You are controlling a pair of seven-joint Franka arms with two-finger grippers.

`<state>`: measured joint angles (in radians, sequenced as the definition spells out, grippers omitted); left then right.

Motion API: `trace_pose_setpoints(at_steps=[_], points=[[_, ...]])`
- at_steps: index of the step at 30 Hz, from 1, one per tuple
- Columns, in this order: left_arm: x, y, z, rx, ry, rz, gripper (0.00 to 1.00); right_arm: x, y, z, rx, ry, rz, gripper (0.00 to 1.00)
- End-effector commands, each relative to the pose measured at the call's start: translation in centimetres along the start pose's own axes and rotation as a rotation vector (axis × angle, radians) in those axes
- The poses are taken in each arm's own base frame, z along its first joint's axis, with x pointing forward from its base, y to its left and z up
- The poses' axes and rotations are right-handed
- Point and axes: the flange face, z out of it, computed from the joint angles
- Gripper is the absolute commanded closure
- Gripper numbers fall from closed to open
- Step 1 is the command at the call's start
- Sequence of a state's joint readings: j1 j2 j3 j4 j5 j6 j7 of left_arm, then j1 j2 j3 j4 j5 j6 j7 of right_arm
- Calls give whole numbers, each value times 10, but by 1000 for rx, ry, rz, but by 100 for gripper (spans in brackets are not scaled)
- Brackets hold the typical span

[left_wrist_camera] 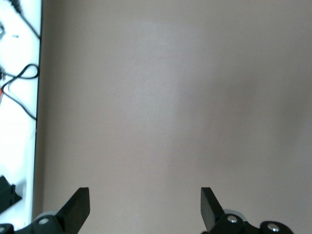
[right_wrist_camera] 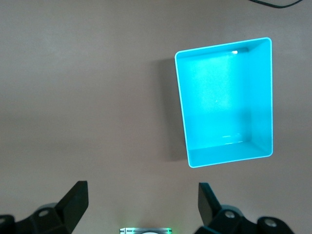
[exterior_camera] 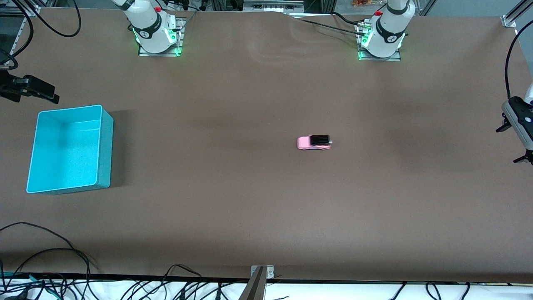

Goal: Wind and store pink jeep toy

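The pink jeep toy (exterior_camera: pixel 314 142), small with a black roof, stands on its wheels on the brown table, toward the left arm's end of the middle. It shows in neither wrist view. An empty teal bin (exterior_camera: pixel 62 154) sits at the right arm's end and also shows in the right wrist view as the bin (right_wrist_camera: pixel 219 107). My left gripper (exterior_camera: pixel 512 143) hangs open over the table's edge at the left arm's end, well away from the jeep. Its fingers (left_wrist_camera: pixel 78 207) have only bare table between them. My right gripper (exterior_camera: pixel 41 89) is open and empty (right_wrist_camera: pixel 143 202), up over the table beside the bin.
Both arm bases (exterior_camera: pixel 156 31) (exterior_camera: pixel 385 35) stand along the table edge farthest from the front camera. Black cables (exterior_camera: pixel 50 258) lie along the nearest edge, beside a metal bracket (exterior_camera: pixel 261 273). More cables (left_wrist_camera: pixel 22 78) lie off the table's edge in the left wrist view.
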<state>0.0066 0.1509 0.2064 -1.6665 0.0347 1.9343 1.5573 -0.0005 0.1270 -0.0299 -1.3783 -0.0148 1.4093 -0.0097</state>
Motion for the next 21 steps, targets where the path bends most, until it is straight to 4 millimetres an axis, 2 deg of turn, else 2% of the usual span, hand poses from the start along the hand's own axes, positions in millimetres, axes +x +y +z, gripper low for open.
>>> trace_pose_setpoints(at_steps=[1,3,14,18,21], points=[[5,8,-12,-4,9,-171,0,-3,2,-3,15,13,-12,0],[6,12,-16,-19,1,-271,0,-3,1,-3,21,15,-10,0],[35,37,-36,-117,-36,-770,0,-3,3,-2,71,15,-7,0],[49,56,-45,-185,-90,-955,0,-3,2,-2,71,14,-4,0],[58,66,-53,-207,-115,-1025,0,-3,2,-2,69,14,-4,0]])
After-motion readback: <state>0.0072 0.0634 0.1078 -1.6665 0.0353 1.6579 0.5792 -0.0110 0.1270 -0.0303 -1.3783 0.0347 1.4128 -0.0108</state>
